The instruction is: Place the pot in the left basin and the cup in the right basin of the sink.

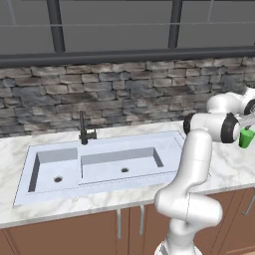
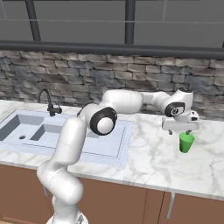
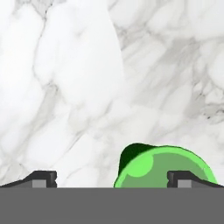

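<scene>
The small green cup (image 2: pixel 186 143) stands upright on the marble counter, well to the right of the sink (image 1: pixel 99 191). My gripper (image 2: pixel 180 131) hangs open just above its rim, pointing down. In the hand view the cup (image 3: pixel 164 168) sits low and right, under the right fingertip (image 3: pixel 183 177) rather than centred between the jaws of the gripper (image 3: pixel 113 179). The cup (image 1: pixel 245 138) also shows at the right edge of the left base view. The narrow left basin (image 1: pixel 57 169) and the wider right basin (image 1: pixel 122 162) hold nothing. The pot is out of view.
A thin dark faucet (image 1: pixel 83 129) rises behind the basins' divider. A stone-tile wall (image 1: pixel 124 89) backs the counter, with a dark window ledge above. Bare marble counter (image 2: pixel 153 162) lies between sink and cup. Brown cabinet fronts run below.
</scene>
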Robot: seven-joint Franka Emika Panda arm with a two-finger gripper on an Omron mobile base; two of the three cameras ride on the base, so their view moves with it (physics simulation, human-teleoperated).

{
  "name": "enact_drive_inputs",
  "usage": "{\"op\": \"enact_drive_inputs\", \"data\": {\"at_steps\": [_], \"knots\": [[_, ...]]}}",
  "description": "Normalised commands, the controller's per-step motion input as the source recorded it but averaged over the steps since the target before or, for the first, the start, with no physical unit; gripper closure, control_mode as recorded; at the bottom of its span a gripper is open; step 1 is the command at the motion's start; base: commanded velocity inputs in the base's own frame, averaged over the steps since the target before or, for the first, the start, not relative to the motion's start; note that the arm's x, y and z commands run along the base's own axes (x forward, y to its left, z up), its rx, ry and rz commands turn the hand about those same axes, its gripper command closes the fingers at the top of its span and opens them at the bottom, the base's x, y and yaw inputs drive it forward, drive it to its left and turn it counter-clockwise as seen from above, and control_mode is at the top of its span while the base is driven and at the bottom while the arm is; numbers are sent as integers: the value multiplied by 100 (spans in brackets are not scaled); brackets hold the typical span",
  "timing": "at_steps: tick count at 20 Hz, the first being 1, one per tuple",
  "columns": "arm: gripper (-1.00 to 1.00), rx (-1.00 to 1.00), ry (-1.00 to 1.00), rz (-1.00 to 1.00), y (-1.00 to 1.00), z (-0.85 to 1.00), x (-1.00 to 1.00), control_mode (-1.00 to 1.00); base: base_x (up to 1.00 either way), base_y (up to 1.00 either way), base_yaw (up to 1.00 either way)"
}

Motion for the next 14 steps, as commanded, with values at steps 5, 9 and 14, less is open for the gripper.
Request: {"op": "enact_drive_inputs", "data": {"at_steps": [5, 9, 14], "knots": [[-100, 0, 0, -3, -12, -23, 5, -100, 0, 0, 0], [-100, 0, 0, -5, -12, -23, 9, -100, 0, 0, 0], [-100, 0, 0, -1, 0, -16, 10, -100, 0, 0, 0]]}}
